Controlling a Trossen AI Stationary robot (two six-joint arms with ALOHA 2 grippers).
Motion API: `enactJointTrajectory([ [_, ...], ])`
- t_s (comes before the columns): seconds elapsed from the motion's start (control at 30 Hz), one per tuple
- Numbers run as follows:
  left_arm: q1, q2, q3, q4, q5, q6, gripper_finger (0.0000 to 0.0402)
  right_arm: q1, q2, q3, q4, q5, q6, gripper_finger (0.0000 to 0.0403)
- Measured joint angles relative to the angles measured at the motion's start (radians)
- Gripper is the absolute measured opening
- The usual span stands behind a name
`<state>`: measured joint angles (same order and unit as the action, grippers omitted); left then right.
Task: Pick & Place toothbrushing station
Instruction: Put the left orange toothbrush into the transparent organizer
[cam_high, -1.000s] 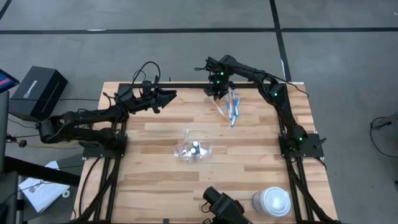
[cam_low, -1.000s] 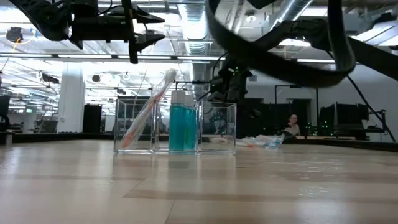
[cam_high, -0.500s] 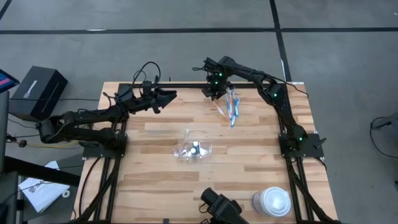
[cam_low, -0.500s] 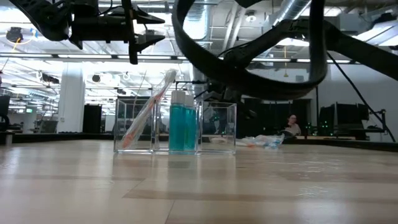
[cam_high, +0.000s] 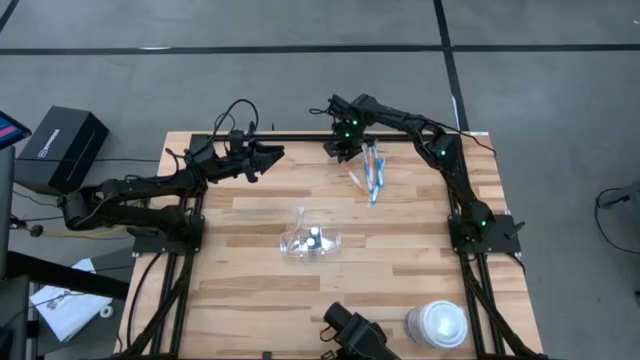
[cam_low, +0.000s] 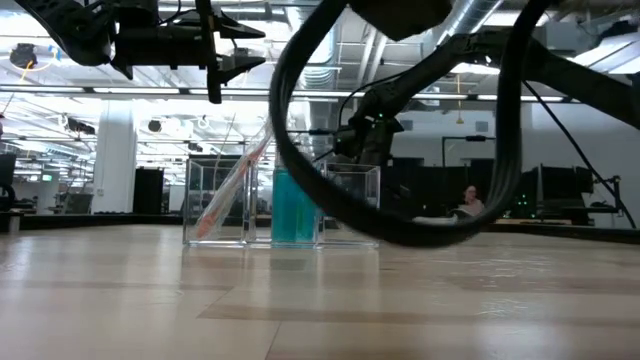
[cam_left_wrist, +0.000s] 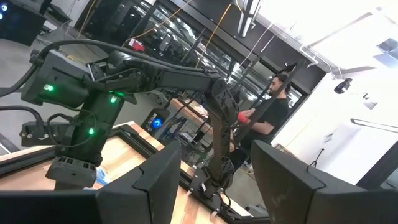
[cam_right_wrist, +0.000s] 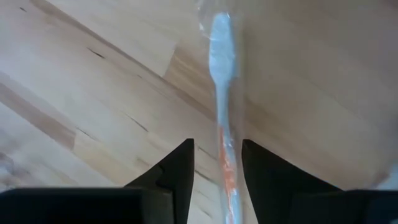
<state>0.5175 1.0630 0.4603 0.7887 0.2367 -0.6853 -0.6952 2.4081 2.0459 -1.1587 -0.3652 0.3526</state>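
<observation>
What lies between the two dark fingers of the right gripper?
In the right wrist view, a slim orange-and-white wrapped toothbrush runs between the right gripper's fingers, over the wooden table.

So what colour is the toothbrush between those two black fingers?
White with an orange handle, toothbrush, clearest in the right wrist view.

The clear holder stands near the middle of the table, with a toothbrush leaning in one compartment and two teal bottles upright in the next. Behind it and to its right, near the table's far edge, lies a bunch of toothbrushes. The right gripper is just beside that bunch, apparently straddling one wrapped toothbrush. The lidded container sits at the near right corner.
</observation>
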Motion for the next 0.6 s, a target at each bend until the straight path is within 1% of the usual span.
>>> enactJointTrajectory([
  [0.13,0.0,0.0,0.0,0.0,0.0,0.0,0.019,0.0,0.0,-0.009,0.023,0.0,0.02,0.0128],
  [0.37,0.0,0.0,0.0,-0.004,0.0,0.0,0.019,-0.014,0.0,-0.009,0.018,-0.003,0.016,0.0117],
  [0.5,0.0,0.0,0.0,-0.004,0.0,0.0,0.019,-0.016,0.0,-0.037,0.016,-0.006,0.015,0.0116],
  [0.6,0.0,0.0,0.0,-0.005,0.0,0.0,0.019,-0.016,0.002,-0.059,0.039,-0.03,0.03,0.011],
])
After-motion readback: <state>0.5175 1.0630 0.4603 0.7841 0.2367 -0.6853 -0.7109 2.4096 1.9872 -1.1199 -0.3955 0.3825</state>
